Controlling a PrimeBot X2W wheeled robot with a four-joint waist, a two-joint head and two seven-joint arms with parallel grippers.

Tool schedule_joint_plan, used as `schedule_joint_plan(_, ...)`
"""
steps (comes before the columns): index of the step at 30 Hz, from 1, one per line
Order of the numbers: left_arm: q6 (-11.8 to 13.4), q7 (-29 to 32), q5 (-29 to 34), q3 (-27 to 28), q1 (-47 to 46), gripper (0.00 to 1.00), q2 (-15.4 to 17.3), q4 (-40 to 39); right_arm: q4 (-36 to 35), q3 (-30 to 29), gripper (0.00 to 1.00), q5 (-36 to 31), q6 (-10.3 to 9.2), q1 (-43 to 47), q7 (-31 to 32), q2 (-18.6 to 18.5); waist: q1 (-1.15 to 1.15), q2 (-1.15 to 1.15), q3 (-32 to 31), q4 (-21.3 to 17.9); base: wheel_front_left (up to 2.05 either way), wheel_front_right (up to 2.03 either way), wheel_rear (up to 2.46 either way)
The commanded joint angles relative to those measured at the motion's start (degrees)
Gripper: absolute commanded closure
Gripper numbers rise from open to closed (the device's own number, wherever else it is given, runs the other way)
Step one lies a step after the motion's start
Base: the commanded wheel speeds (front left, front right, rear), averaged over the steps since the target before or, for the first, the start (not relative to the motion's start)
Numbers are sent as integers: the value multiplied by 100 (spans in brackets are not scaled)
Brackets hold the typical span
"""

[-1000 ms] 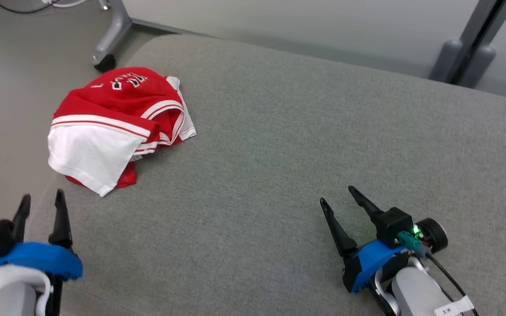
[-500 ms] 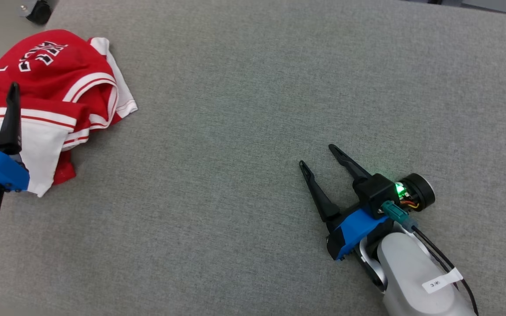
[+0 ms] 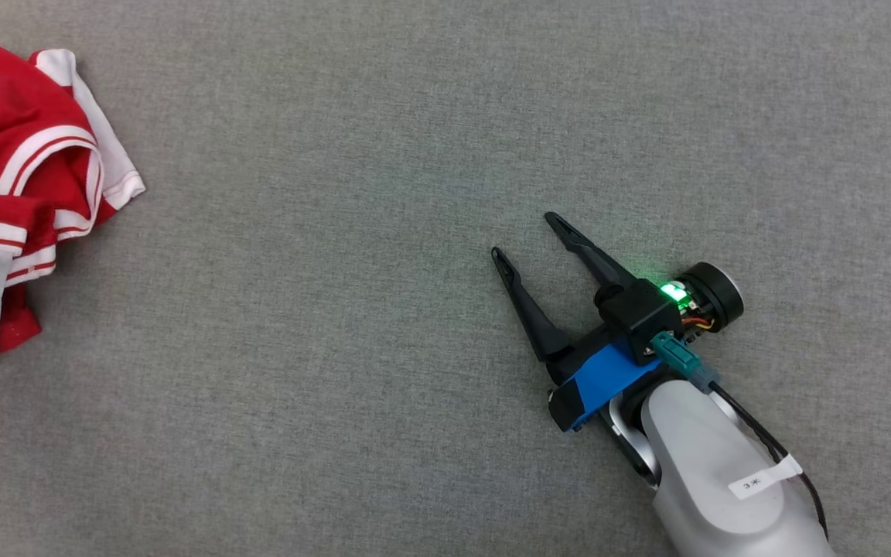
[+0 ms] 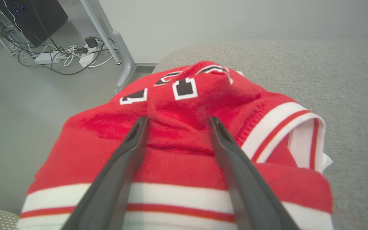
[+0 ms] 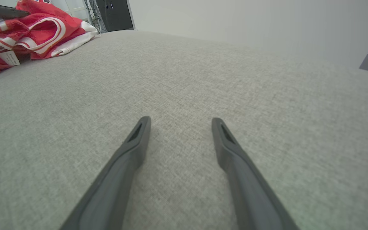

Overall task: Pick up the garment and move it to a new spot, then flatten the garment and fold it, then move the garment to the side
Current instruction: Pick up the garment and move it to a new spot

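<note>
Left wrist view is showing the left claw (image 4: pixel 178 119) hanging wide open directly over the red-and-white jersey (image 4: pixel 184 153); whether its tips are touching the cloth cannot be told. The jersey is lying crumpled near a rounded corner of the grey fabric counter (image 4: pixel 347 80), its black, white-edged lettering (image 4: pixel 184 88) creased and unreadable. Well to the right of the jersey, the right claw (image 3: pixel 525 235) is resting wide and empty. A white label (image 3: pixel 755 483) on its forearm (image 3: pixel 716 456) is showing "3" plus an unclear mark; the jersey's white tag (image 5: pixel 8 58) is printed too small to read.
</note>
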Motion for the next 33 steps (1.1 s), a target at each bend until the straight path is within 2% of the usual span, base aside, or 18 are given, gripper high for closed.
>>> schedule_joint_plan(1,10,4,-78,-55,-131,0,19,60,440,-191,0,5,-31,185,115,-390,1,0,32,-24,0,0,0)
schedule_joint_plan(2,10,-7,-147,-116,-167,25,35,113,435,-190,0,6,-31,174,115,-393,1,0,54,-39,0,0,0)
schedule_joint_plan(3,10,-15,-227,-177,-177,75,24,143,438,-195,0,7,-32,167,115,-394,1,0,70,-51,0,0,0)
schedule_joint_plan(4,10,-34,-290,-240,-205,100,21,172,434,-205,0,11,-32,169,116,-395,1,0,80,-59,0,0,0)
schedule_joint_plan(10,10,-155,-385,-349,-481,100,112,179,344,-282,0,91,-37,243,114,-392,1,0,4,-66,0,0,0)
schedule_joint_plan(14,10,-158,5,143,-669,100,239,-384,185,-305,0,217,-37,345,104,-344,1,0,-202,-50,0,0,0)
schedule_joint_plan(18,10,-161,452,772,-626,100,203,-1133,74,-263,0,434,-22,488,86,-257,1,0,-533,-85,0,0,0)
schedule_joint_plan(22,10,-159,795,1261,-441,100,24,-1908,-14,-205,0,688,-19,638,67,-238,1,0,-910,-206,0,0,0)
schedule_joint_plan(25,10,-157,934,1417,-263,100,-152,-2418,-72,-194,0,832,-18,790,65,-235,1,0,-1189,-365,0,0,0)
schedule_joint_plan(33,9,-158,915,1175,270,100,-776,-3395,-225,-229,0,1110,-18,1334,62,-226,1,0,-1765,-1069,0,0,0)
